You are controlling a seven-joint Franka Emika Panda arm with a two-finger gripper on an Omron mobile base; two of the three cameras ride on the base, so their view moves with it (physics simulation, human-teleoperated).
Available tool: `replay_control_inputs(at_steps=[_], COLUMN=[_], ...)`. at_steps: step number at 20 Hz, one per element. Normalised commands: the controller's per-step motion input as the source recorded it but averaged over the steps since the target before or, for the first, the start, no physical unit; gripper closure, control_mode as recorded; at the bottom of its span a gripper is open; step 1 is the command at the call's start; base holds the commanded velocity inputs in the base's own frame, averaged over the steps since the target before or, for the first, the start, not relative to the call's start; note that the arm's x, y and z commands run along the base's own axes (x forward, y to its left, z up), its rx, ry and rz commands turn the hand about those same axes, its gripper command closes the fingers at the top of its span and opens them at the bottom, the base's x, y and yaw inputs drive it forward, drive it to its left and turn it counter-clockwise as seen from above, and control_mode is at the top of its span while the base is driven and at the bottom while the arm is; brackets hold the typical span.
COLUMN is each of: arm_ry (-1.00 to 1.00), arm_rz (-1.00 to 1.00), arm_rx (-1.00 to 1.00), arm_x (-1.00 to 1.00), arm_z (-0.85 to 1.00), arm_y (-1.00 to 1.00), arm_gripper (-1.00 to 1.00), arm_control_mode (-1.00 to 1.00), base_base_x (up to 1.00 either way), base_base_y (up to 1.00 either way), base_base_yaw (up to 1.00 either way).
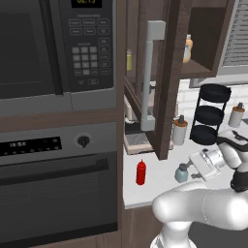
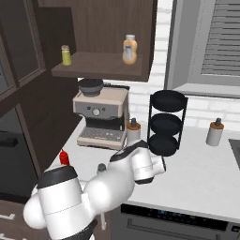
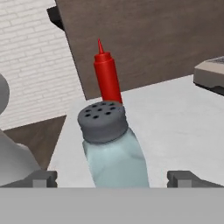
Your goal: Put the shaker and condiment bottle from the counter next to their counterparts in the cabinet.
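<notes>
The small squat pale blue-grey translucent shaker (image 3: 111,146) with its dark grey perforated cap stands upright on the flat white surface (image 3: 175,127), and everything here is placed from it. The claw (image 3: 113,178) sits level with the shaker's glass body, its two dark finger tips (image 3: 43,178) spread wide, one on each side and both clear of the glass; nothing is pinched. From the left base camera the shaker (image 1: 182,173) sits near the surface's front edge, just beside the white wrist of the arm.

Just behind the shaker in the hand camera stands the small all-red squeeze bottle (image 3: 106,74) with a narrow nozzle, upright and apart from it; in the left base view the red bottle (image 1: 141,172) is to the shaker's left, near the oven.

Above and behind the shaker hangs the dark brown wood wall cabinet (image 1: 203,29), its tall door (image 1: 164,72) with a long silver bar handle (image 1: 147,77) swung open. On its shelf stand an amber-orange bottle with a pale cap (image 2: 130,49) and a small yellow-green shaker (image 2: 66,55), well apart.

Further back from the shaker are a beige espresso machine (image 2: 101,117), a white canister with an orange-brown band (image 1: 179,130) and a black three-tier rack (image 2: 166,124).
</notes>
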Motion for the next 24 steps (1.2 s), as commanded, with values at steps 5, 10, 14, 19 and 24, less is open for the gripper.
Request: replay_control_inputs(at_steps=[5,10,14,19,24], arm_ry=[0.0,0.01,0.04,0.05,0.0], arm_rz=[0.12,0.12,0.1,0.07,-0.14], arm_rx=[0.08,0.06,0.03,0.05,0.02], arm_x=[0.14,0.12,0.08,0.06,0.04], arm_z=[-0.18,-0.21,-0.29,-0.11,0.15], arm_y=[0.06,0.16,0.26,0.14,0.24], arm_gripper=[-1.0,-1.0,1.0,1.0,1.0], arm_control_mode=[-1.0,-1.0,-1.0,-1.0,-1.0], base_base_x=[0.0,0.0,0.0,0.0,0.0], base_base_y=[0.0,0.0,0.0,0.0,0.0], base_base_yaw=[0.0,0.0,0.0,0.0,0.0])
